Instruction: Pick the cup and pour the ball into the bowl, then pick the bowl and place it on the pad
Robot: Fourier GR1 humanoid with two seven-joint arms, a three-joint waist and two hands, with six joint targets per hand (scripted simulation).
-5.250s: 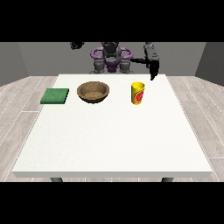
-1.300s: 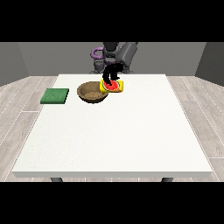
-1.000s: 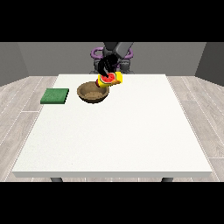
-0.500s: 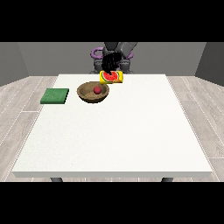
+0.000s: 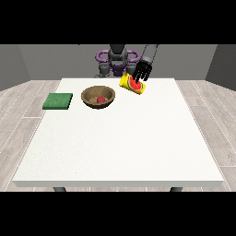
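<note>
The cup (image 5: 133, 85), a yellow cylinder with a red watermelon print, lies tilted on its side above the table's far edge, held by the black hand at the view's right (image 5: 142, 72), whose fingers curl over it from above. The small red ball (image 5: 100, 99) sits inside the round brown wooden bowl (image 5: 98, 97), left of the cup. The flat green square pad (image 5: 58, 101) lies near the bowl on the smooth white table (image 5: 120, 143).
</note>
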